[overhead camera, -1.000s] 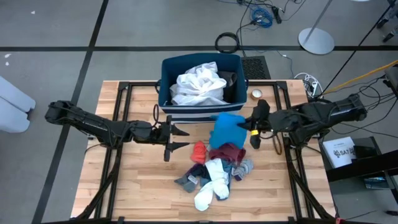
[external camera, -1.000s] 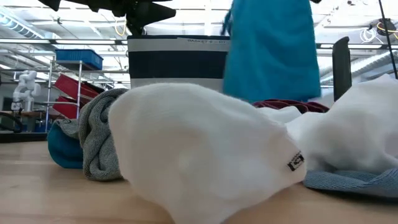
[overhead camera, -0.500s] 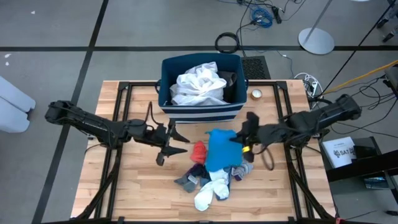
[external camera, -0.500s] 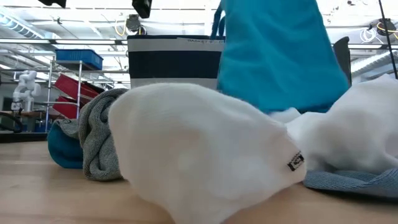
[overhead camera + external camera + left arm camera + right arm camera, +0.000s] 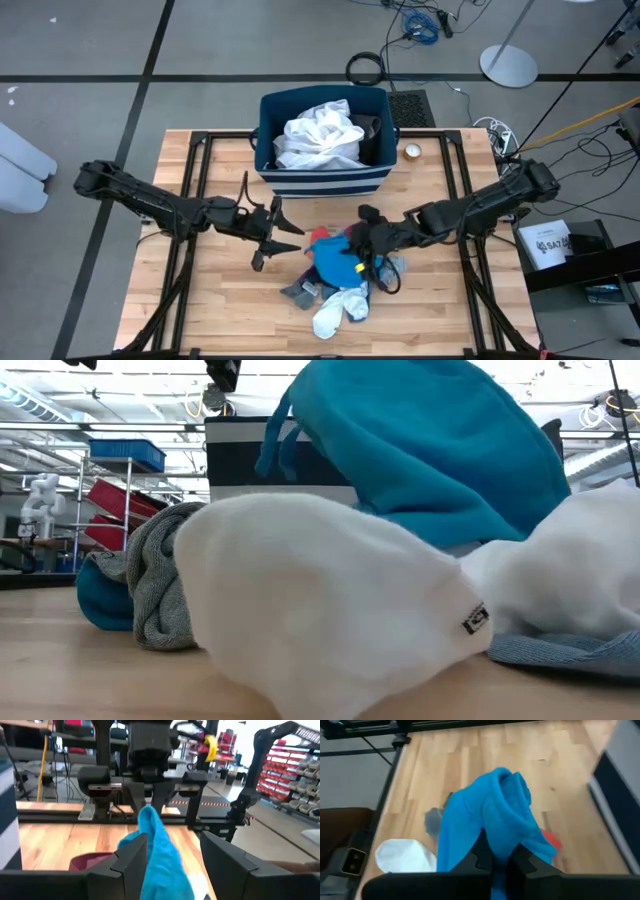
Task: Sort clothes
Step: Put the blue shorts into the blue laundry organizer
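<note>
The bright blue garment (image 5: 335, 262) is held pinched in the closed fingers of the right gripper (image 5: 362, 262), well above the clothes pile (image 5: 340, 285), in front of the navy bin (image 5: 322, 176). It drapes and folds freely in the right wrist view (image 5: 490, 820), so it is judged soft, light and limp; a hold on a bunched fold, as now, seems adequate, though trailing cloth could snag neighbouring pieces.

The left gripper (image 5: 268, 232) is stationed to the left of the pile, also in front of the bin, with its fingers spread and nothing between them; the blue cloth is seen beyond its fingers (image 5: 125, 862).

White socks (image 5: 336, 312) and grey pieces (image 5: 300, 293) lie on the side of the pile away from the bin; a red-orange piece (image 5: 320, 236) lies on its bin side.

Bin contents: a crumpled white garment (image 5: 320, 138) and a dark piece (image 5: 368, 128) at the right wall.
</note>
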